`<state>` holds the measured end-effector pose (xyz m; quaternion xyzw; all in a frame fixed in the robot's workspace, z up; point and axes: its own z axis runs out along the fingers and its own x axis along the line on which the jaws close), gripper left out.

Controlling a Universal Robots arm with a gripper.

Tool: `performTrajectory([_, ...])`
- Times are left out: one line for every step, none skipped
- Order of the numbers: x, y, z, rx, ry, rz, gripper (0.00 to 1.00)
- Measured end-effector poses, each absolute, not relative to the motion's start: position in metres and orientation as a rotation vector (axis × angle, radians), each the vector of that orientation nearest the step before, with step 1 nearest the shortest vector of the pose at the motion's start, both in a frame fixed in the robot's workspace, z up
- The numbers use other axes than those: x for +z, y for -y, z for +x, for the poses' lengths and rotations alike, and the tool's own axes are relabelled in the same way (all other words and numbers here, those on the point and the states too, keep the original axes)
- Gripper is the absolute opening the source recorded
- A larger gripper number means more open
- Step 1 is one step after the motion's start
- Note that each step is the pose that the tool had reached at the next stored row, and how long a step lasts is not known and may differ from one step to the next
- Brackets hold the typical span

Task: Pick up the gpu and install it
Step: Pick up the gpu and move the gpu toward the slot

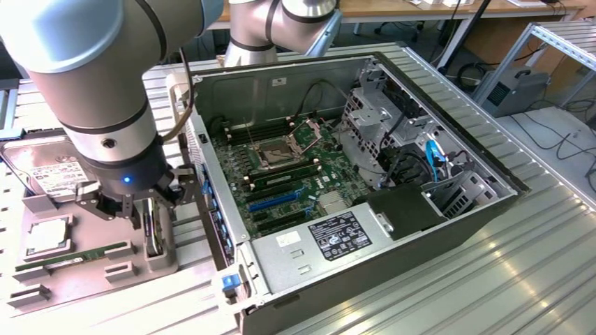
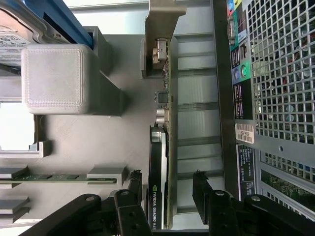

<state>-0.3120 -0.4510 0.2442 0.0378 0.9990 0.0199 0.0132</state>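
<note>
**Straddling the gpu [image 1: 152, 234], jaws wide**

An open computer case [image 1: 279, 84] sits at the exterior view's right. Left of it, a grey tray [image 1: 88, 286] holds the gpu on edge, the gripper [image 2: 166, 181] spread wide either side.

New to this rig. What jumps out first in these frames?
The open computer case sits mid-frame in the exterior view, motherboard exposed. At that view's left, the gripper hangs over a grey parts tray; the wrist view shows its open jaws either side of the gpu, which stands on edge in its holder, not yet gripped.
</note>
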Motion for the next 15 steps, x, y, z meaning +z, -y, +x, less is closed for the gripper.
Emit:
performTrajectory([0.2438,0.4510,-0.3120,0.062,-3.112,0.118,0.54])
performTrajectory([0.2434,0.4510,-0.3120,0.062,-3.112,0.118,0.54])
performTrajectory([0.2430,0.4510,-0.3120,0.062,-3.112,0.118,0.54])
performTrajectory([0.2426,0.4510,-0.3120,0.062,-3.113,0.118,0.54])
performTrajectory([0.2422,0.4509,-0.3120,0.062,-3.113,0.118,0.54])
performTrajectory([0.2417,0.4510,-0.3120,0.062,-3.112,0.118,0.54])
performTrajectory([0.2413,0.4510,-0.3120,0.062,-3.113,0.118,0.54])
performTrajectory([0.2409,0.4510,-0.3120,0.062,-3.112,0.118,0.54])
performTrajectory([0.2405,0.4510,-0.3120,0.062,-3.112,0.118,0.54])
performTrajectory([0.2401,0.4510,-0.3120,0.062,-3.112,0.118,0.54])
performTrajectory([0.2397,0.4510,-0.3120,0.062,-3.112,0.118,0.54])
performTrajectory([0.2393,0.4510,-0.3120,0.062,-3.113,0.118,0.54])
performTrajectory([0.2387,0.4510,-0.3120,0.062,-3.112,0.118,0.54])
performTrajectory([0.2383,0.4509,-0.3120,0.062,-3.112,0.118,0.54])
performTrajectory([0.2379,0.4510,-0.3120,0.062,-3.112,0.118,0.54])
